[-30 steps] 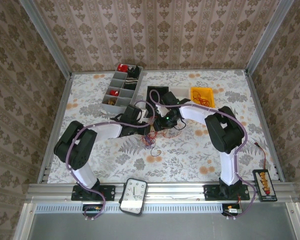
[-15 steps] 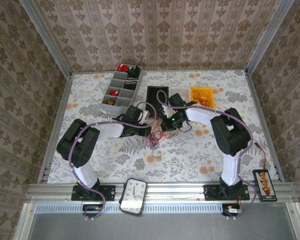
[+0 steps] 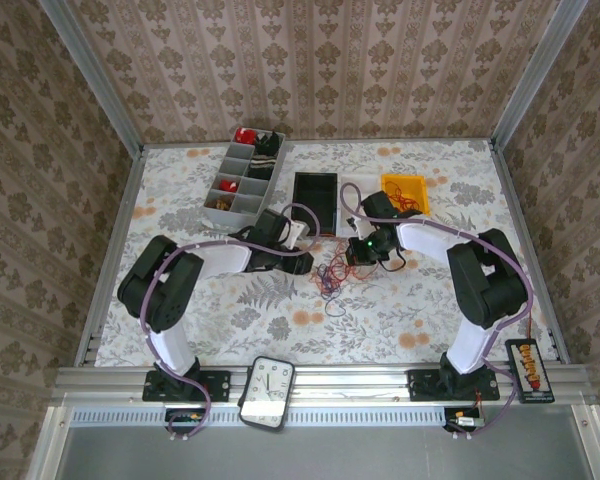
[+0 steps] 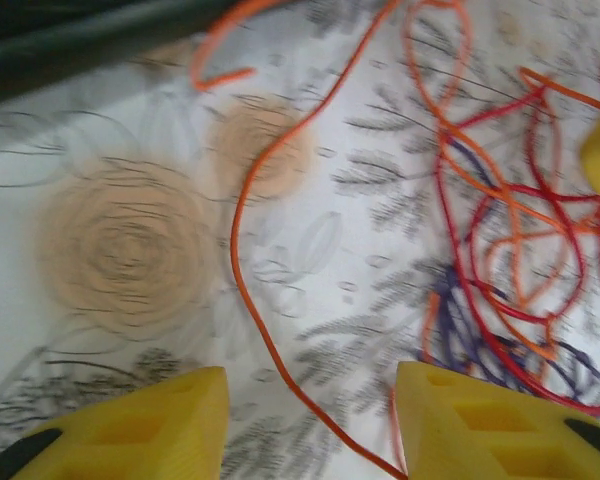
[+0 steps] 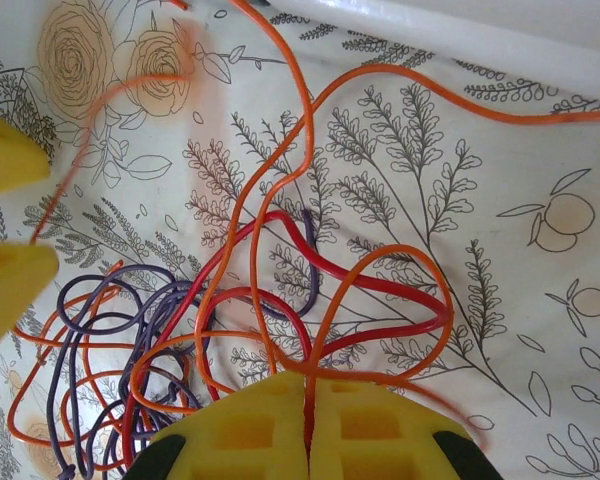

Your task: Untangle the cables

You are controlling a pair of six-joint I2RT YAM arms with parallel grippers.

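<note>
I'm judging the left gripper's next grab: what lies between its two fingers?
In the left wrist view, a single orange cable runs over the floral tablecloth between the open left gripper's fingers.

1. The thin orange wire (image 4: 242, 215) and the flower-printed white tablecloth (image 4: 130, 240) are blurred at the left wrist.
2. The left gripper's (image 4: 310, 378) yellow plastic fingers (image 4: 490, 425) are cropped by the lower edge.
3. The grey divided tray's (image 3: 242, 181) contents include red and dark items.
</note>
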